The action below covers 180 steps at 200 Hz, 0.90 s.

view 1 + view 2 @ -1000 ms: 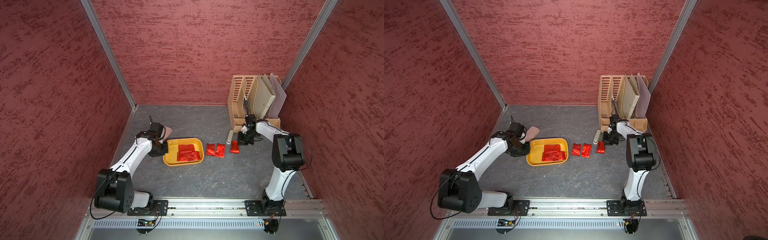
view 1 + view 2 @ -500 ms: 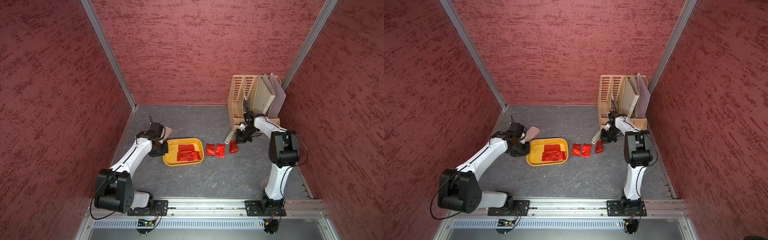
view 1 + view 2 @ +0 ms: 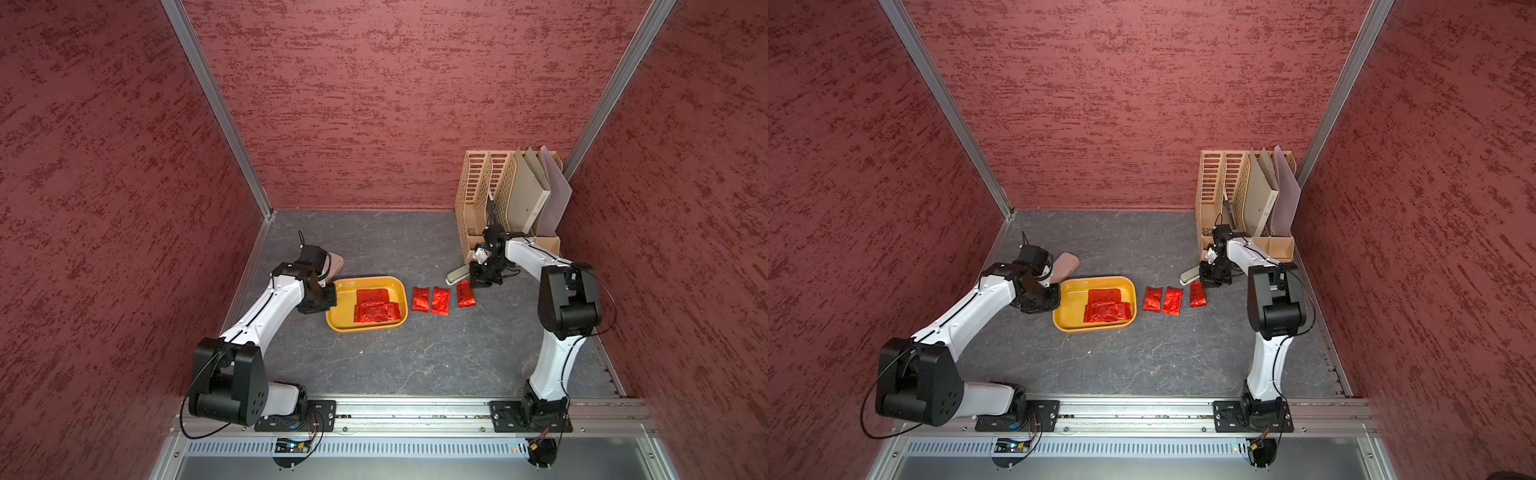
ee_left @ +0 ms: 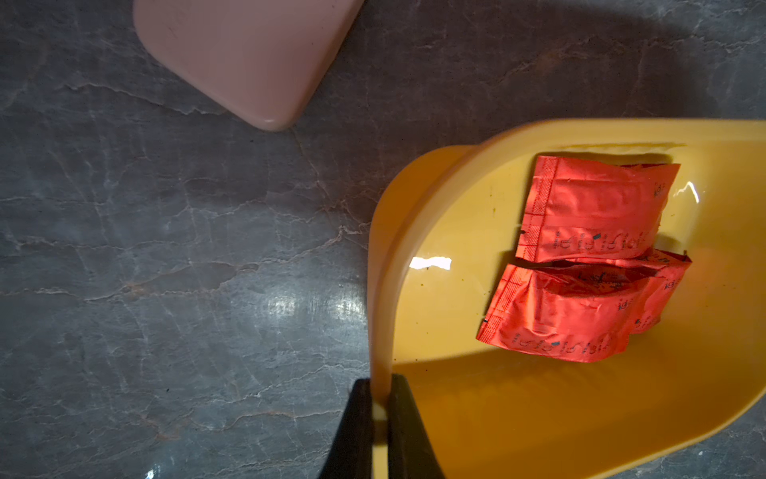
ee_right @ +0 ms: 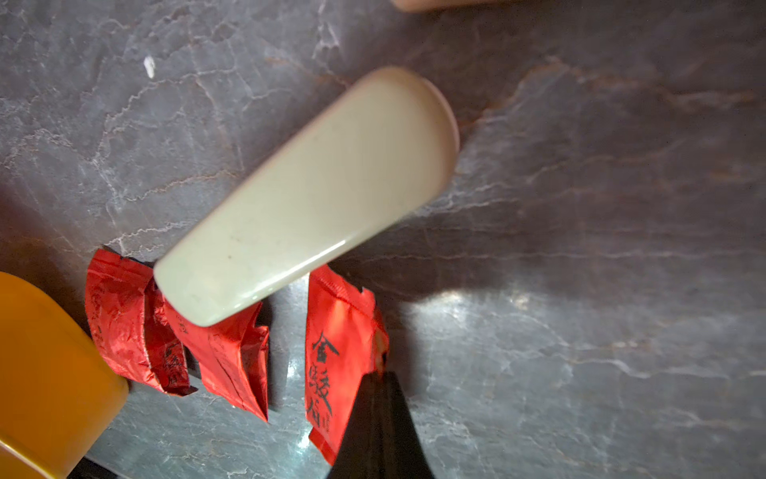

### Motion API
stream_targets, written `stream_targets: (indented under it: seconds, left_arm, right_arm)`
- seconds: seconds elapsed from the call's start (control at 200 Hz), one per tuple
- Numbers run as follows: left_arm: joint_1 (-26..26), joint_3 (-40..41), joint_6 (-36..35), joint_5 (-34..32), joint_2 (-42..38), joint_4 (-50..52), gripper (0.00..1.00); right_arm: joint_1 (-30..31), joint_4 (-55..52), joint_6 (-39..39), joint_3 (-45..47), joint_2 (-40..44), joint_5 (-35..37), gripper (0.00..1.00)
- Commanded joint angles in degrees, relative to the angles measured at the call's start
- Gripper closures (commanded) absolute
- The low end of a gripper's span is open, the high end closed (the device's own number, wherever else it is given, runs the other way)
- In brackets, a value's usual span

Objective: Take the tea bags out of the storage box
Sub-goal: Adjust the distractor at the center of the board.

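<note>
Left wrist view: L gripper (image 4: 380, 398) clenched on box (image 4: 379, 290) rim; 3 tea bags (image 4: 588, 207) inside, overlapping. Box left of surface (image 3: 415, 365) centre. 3 more bags (image 3: 431, 300) in row toward right edge. R gripper (image 5: 379, 383) fingers closed, tips at rightmost bag (image 5: 335, 352) edge; grip unclear.

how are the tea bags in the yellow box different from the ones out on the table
The three boxed tea bags overlap in a heap inside the storage box; the three table tea bags lie side by side in a row. The boxed ones lie crosswise; the table ones point toward the back wall. All are crinkled red foil.
</note>
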State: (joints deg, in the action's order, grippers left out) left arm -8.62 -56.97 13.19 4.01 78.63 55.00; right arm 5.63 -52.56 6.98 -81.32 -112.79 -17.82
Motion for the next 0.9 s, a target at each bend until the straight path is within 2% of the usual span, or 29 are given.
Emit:
stream_targets:
  seconds: [0.0, 0.346, 0.451, 0.611, 0.731, 0.897]
  left_arm:
    - [0.3, 0.4, -0.5, 0.5, -0.7, -1.5, 1.00]
    - [0.0, 0.5, -0.5, 0.6, -1.0, -1.5, 1.00]
    - [0.0, 0.5, -0.6, 0.6, -1.0, -1.5, 1.00]
    - [0.0, 0.5, -0.6, 0.7, -0.8, -1.5, 1.00]
    - [-0.1, 0.5, -0.5, 0.9, -0.7, -1.6, 1.00]
    - [-0.2, 0.3, -0.6, 1.0, -0.4, -1.5, 1.00]
  right_arm:
    - [0.1, 9.1, -0.4, 1.8, -1.4, 2.0, 1.00]
    - [0.1, 20.5, 2.8, 8.8, 0.3, -5.2, 1.00]
    - [0.2, 22.3, 3.1, 10.4, 1.2, -3.9, 1.00]
    - [0.1, 18.7, 1.1, 9.0, 1.6, -3.9, 1.00]
    - [0.2, 13.9, -0.8, 8.2, 2.2, -1.2, 1.00]
    - [0.2, 8.4, -1.9, 7.0, 3.3, -2.0, 1.00]
